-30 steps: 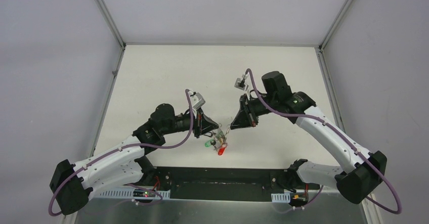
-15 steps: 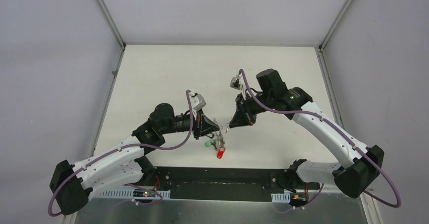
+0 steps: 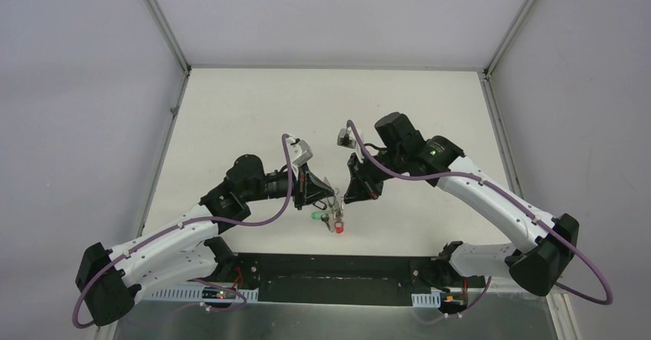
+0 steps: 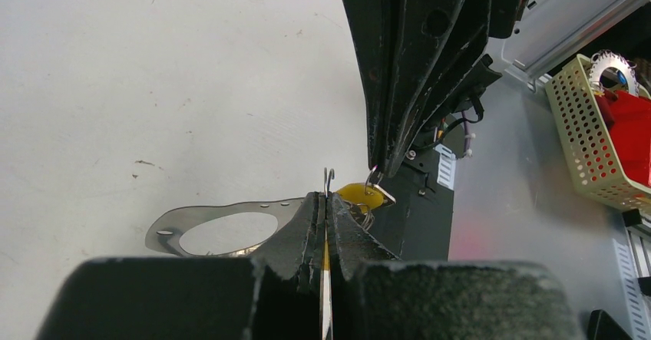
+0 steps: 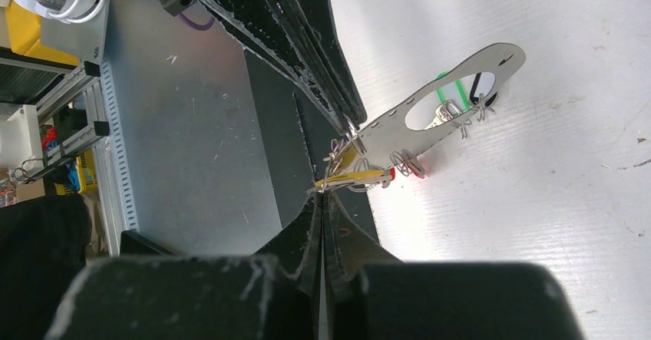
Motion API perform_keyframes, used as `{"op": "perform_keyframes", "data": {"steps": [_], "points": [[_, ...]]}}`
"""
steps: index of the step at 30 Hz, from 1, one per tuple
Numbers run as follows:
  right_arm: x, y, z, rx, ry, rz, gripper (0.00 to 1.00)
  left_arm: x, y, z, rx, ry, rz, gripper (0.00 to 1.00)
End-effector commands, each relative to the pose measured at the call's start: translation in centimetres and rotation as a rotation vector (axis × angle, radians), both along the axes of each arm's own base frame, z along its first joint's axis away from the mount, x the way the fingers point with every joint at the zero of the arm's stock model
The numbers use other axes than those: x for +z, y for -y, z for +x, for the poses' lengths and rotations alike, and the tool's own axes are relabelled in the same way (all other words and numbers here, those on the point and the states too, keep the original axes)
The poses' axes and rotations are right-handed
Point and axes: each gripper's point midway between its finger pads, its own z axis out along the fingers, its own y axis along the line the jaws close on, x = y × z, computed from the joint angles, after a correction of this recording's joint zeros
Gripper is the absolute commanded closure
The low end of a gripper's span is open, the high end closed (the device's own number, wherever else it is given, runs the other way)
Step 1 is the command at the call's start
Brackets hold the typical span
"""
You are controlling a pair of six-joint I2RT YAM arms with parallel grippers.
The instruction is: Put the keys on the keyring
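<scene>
Top external: left gripper (image 3: 321, 194) and right gripper (image 3: 349, 196), tips almost meeting. The keyring (image 3: 331, 202) sits between them, and the keys (image 3: 335, 223), with green and red tags, cluster just near-side of both tips.

Left wrist: fingers pressed together, pinching the keyring's narrow end, its oval loop to the left of the tips. The yellow-tagged key (image 4: 361, 194) is just right, at the right gripper's tip.

Right wrist: fingers pressed together on the yellow-tagged key, with the keyring ahead, up-right.
</scene>
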Motion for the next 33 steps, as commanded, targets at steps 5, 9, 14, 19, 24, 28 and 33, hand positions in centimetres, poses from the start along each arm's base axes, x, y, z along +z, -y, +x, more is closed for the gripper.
{"op": "perform_keyframes", "data": {"steps": [5, 9, 14, 19, 24, 28, 33], "points": [[1.9, -1.0, 1.3, -0.014, 0.113, 0.031, 1.0, 3.2, 0.7, -0.5, -0.05, 0.06, -0.064, 1.0], [1.9, -0.9, 1.9, -0.042, 0.135, 0.018, 1.0, 3.3, 0.8, -0.7, -0.064, 0.058, -0.064, 1.0], [2.2, -1.3, 2.1, -0.04, 0.136, 0.024, 1.0, 3.3, 0.9, -0.9, -0.075, 0.052, -0.065, 1.0], [2.6, -1.6, 2.0, -0.031, 0.138, 0.035, 1.0, 3.2, 1.0, -1.1, -0.086, 0.049, -0.062, 1.0], [2.5, -1.9, 1.8, -0.009, 0.125, 0.033, 1.0, 3.3, 1.0, -1.1, -0.089, 0.045, -0.062, 1.0], [2.6, -1.9, 2.0, -0.023, 0.137, 0.026, 1.0, 3.3, 1.1, -1.1, -0.094, 0.042, -0.063, 1.0], [2.1, -1.5, 2.6, -0.065, 0.147, -0.012, 1.0, 3.3, 1.0, -1.2, -0.095, 0.045, -0.065, 1.0]]}}
